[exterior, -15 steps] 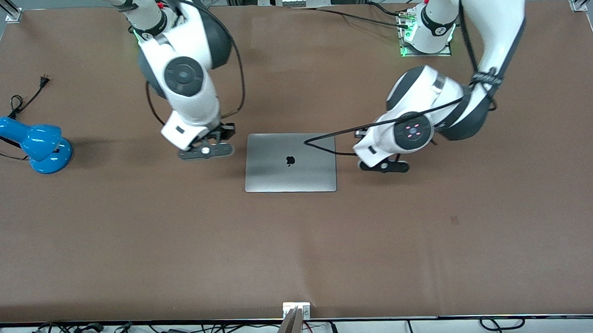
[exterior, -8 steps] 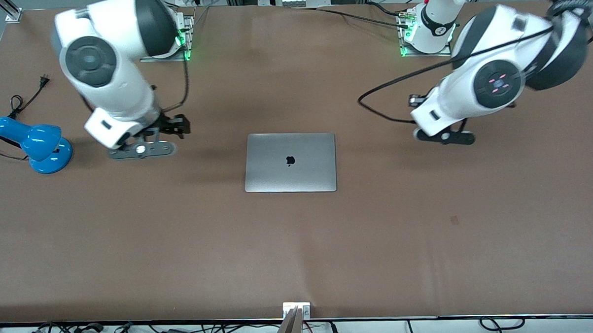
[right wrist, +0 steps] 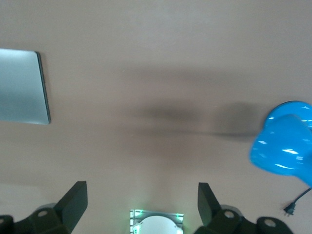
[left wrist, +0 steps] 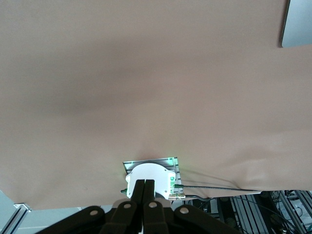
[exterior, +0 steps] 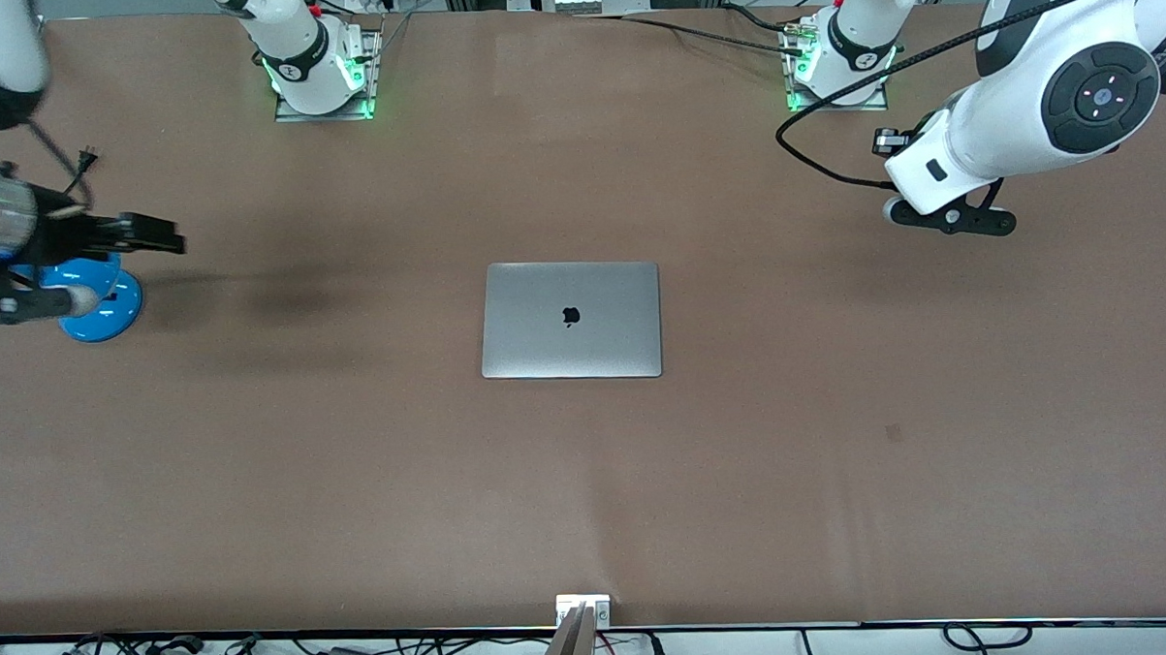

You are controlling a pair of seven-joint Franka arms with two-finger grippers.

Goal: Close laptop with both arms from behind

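The blue lamp [exterior: 97, 304] sits half hidden — the right end effector [exterior: 148, 236] covers its head.

the left end effector [left wrist: 145, 197] hangs over bare brown tabletop [left wrist: 146, 87], its two black fingers [left wrist: 140, 195] pressed together. the left arm's white base [left wrist: 151, 178], green-lit on its metal plate, sits just past those fingers. one grey corner of the laptop [left wrist: 297, 24] shows well apart from the base.

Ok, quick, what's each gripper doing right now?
Left gripper: shut, holding nothing, over bare table at its own end.
Right gripper: open, empty, over the blue lamp.
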